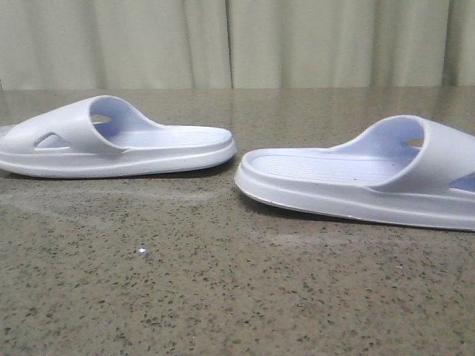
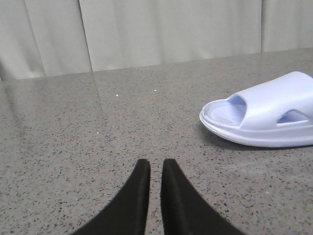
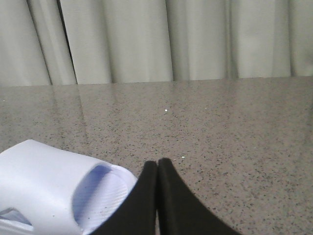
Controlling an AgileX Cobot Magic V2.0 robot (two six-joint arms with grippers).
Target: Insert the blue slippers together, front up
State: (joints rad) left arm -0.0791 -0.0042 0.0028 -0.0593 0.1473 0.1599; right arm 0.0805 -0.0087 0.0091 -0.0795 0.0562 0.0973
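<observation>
**Two slippers flat on the table, heels facing, both grippers empty**

Surroundings: a speckled grey-brown stone table (image 1: 223,297) carries the work. Pale pleated curtains (image 1: 237,41) hang along its far edge. Nothing lies between the two slippers or between them and the grippers; a small white speck sits on the near table surface.

Count: two slippers, two grippers.

Orientation: the left pale blue-white foam slide slipper (image 1: 111,141) lies sole down at the left of the table. Its long axis runs left to right, with the wide strap at the left end and the open ribbed heel end pointing right. A triangular hole shows in the side of the strap. The right pale blue-white foam slide slipper (image 1: 371,174) lies sole down at the right, slightly nearer, its strap at the right end and its heel end pointing left. The two heel ends are near each other but apart, with a strip of bare table between.

End effectors: the left black gripper (image 2: 155,169) holds nothing; its fingers stand almost together with a narrow slit between them. The right black gripper (image 3: 157,169) holds nothing; its fingertips meet. It sits just beside the right slipper without touching it.
</observation>
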